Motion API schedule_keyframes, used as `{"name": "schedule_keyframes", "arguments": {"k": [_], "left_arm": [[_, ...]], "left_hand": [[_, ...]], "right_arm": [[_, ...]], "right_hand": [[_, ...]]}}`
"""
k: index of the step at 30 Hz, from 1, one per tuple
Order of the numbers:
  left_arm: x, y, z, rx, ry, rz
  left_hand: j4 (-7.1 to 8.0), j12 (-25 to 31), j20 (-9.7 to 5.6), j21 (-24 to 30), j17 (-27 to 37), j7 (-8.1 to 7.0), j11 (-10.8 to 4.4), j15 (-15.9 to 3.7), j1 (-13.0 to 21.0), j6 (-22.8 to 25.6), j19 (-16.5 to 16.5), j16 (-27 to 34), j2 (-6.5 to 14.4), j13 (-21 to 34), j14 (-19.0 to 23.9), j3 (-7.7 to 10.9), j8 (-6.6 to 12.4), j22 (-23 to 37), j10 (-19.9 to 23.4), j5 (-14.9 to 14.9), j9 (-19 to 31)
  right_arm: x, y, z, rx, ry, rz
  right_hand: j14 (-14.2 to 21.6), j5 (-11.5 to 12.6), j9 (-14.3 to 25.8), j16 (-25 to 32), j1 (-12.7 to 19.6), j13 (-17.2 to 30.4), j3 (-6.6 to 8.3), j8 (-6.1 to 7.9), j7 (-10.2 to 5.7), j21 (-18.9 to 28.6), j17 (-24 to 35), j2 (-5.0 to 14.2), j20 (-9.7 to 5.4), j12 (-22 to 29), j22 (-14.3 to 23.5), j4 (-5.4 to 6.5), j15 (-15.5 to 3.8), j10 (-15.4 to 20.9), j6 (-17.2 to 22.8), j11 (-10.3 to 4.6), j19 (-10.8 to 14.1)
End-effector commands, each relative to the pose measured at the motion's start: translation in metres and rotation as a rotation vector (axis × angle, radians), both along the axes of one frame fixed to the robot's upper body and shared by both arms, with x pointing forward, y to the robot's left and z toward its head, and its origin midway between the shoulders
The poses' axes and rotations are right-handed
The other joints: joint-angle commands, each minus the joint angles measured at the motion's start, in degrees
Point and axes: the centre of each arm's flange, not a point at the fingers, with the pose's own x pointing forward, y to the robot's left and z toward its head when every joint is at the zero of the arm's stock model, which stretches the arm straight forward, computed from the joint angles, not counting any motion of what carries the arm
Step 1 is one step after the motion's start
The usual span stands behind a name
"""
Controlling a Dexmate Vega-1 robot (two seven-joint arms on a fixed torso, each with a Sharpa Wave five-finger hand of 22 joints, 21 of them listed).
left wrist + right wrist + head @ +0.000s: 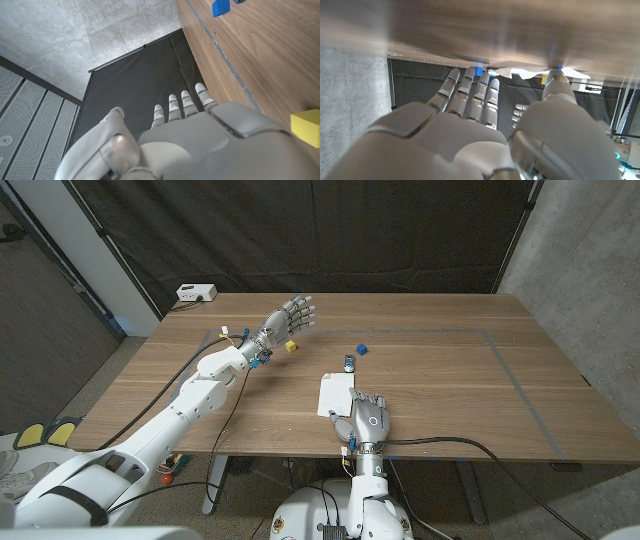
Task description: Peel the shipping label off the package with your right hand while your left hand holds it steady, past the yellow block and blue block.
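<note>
The white package [334, 392] lies flat near the table's front middle. My right hand [368, 420] sits at its near right corner, fingers stretched out toward it and holding nothing; in the right wrist view the fingers [470, 95] reach to the package's pale edge [520, 74]. My left hand [289, 316] hovers over the far left part of the table, fingers spread and empty. The yellow block [291, 347] [306, 127] lies just beside it. The blue block [362, 348] [220, 7] sits farther right, beyond the package.
A small blue-and-dark object [348, 363] lies between the blue block and the package. A white box [195, 292] with a cable stands at the table's far left corner. Grey tape lines [510, 370] mark a rectangle on the wood.
</note>
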Motion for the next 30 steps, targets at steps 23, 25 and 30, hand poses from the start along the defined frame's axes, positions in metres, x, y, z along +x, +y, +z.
{"name": "schedule_keyframes", "arguments": {"k": [23,25,30], "left_arm": [[0.002,0.004,0.008,-0.033,-0.018,-0.027],[0.003,0.005,0.009,-0.032,-0.02,-0.026],[0.003,0.004,0.009,-0.029,-0.015,-0.025]], "left_hand": [[0.06,-0.48,0.78,-0.26,0.14,-0.57,-0.01,-0.15,-0.04,0.49,-2.36,0.01,-0.85,0.28,0.78,-0.63,-0.45,0.11,0.14,-0.18,0.2],[0.07,-0.49,0.66,-0.25,0.15,-0.56,-0.05,-0.14,-0.06,0.51,-2.28,-0.01,-0.88,0.28,0.77,-0.66,-0.47,0.11,0.15,-0.17,0.2],[0.1,-0.56,0.74,-0.31,0.16,-0.61,0.09,-0.14,-0.13,0.46,-2.24,-0.06,-0.94,0.28,0.79,-0.74,-0.55,0.11,0.17,-0.14,0.2]], "right_arm": [[0.02,-0.008,0.005,-0.137,0.045,-0.015],[0.021,-0.009,0.005,-0.13,0.029,-0.016],[0.02,-0.011,0.006,-0.102,-0.039,0.016]], "right_hand": [[17.94,3.96,-0.48,13.69,20.76,1.76,1.84,5.21,-6.51,3.68,8.96,7.81,-2.61,8.6,1.23,-2.15,-10.98,28.5,22.05,-5.75,2.96],[19.46,3.72,-0.43,15.27,23.14,2.54,1.53,5.2,-6.26,4.42,10.63,8.18,-2.71,9.38,1.38,-1.99,-11.1,30.97,23.94,-5.74,3.22],[22.7,3.0,0.09,16.67,26.46,4.36,1.36,7.48,-5.92,6.32,12.63,9.71,-3.02,11.5,1.72,-1.53,-11.14,36.57,31.46,-5.56,4.19]]}}
